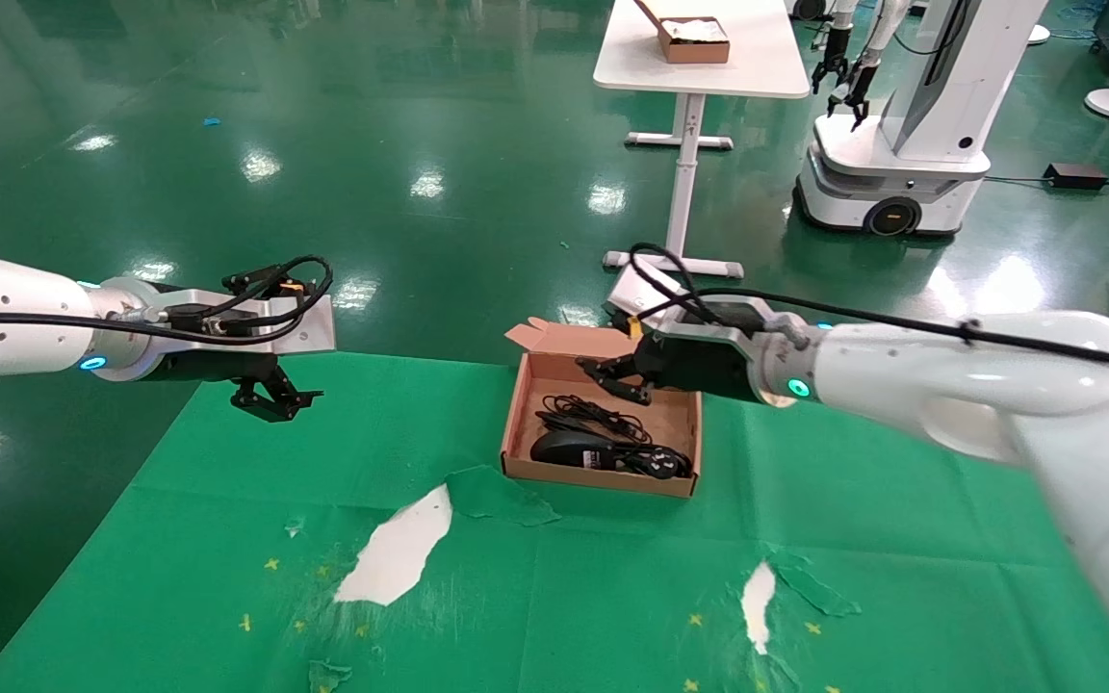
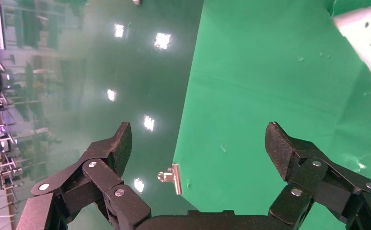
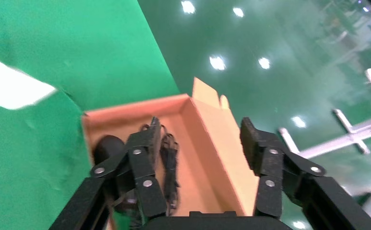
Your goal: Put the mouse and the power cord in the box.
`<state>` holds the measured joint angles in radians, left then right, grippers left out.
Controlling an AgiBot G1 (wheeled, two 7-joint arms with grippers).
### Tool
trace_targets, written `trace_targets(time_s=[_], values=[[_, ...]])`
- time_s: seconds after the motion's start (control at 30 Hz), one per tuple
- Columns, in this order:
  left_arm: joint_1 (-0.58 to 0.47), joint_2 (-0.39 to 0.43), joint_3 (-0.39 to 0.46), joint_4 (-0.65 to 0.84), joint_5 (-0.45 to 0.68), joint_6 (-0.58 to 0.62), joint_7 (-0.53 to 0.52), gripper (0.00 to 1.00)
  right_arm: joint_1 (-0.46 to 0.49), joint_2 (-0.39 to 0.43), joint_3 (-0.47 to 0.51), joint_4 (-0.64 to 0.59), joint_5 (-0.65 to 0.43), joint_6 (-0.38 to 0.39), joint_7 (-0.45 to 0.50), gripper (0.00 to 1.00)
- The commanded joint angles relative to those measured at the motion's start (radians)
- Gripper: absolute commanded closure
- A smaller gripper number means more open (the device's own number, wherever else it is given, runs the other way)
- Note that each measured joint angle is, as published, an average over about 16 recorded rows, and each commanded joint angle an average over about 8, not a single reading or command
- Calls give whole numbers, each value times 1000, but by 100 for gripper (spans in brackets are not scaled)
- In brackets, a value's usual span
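Observation:
The shallow brown cardboard box [image 1: 595,478] stands on the green cloth at the back middle of the table. Inside it the black mouse [image 1: 570,449] lies at the front left. Black cable is bundled behind it, and the power cord [image 1: 656,463] with its chunky plug lies at the front right. My right gripper [image 1: 614,377] hovers open and empty over the box's back part. The right wrist view shows the box wall [image 3: 217,143], the mouse [image 3: 107,147] and cable [image 3: 169,160] below the right gripper [image 3: 200,139]. My left gripper [image 1: 275,398] hangs open and empty over the cloth's back left corner, as the left gripper [image 2: 198,139] shows.
The green cloth has torn patches showing white [image 1: 399,549] [image 1: 759,592]. A metal clip [image 2: 170,177] holds the cloth at the table's edge. Beyond the table stand a white table with another brown box [image 1: 694,40] and another robot [image 1: 911,144].

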<state>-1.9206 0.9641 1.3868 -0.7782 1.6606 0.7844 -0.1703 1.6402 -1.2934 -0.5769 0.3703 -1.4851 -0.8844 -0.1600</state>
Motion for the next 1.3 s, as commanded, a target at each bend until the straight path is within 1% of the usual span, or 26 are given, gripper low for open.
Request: trace_targets(time_s=[0.03,0.6,0.7,0.83,1.3], values=[[0,0,0,0,0,0,0,0,-19,23,10,31,26,-21,12,0],[0,0,0,0,0,0,0,0,-200,241,105,322,266,-216,123,0],[10,-4,-12,-7,-10,8,-1,0,-231,279,122,374,309,-250,142,0],[47,-21,-61,-31,-50,39,-2,0,-273,329,143,441,364,-295,168,0],[245,-103,-320,-149,-268,206,-6,0,-422,508,222,681,562,-455,259,0]])
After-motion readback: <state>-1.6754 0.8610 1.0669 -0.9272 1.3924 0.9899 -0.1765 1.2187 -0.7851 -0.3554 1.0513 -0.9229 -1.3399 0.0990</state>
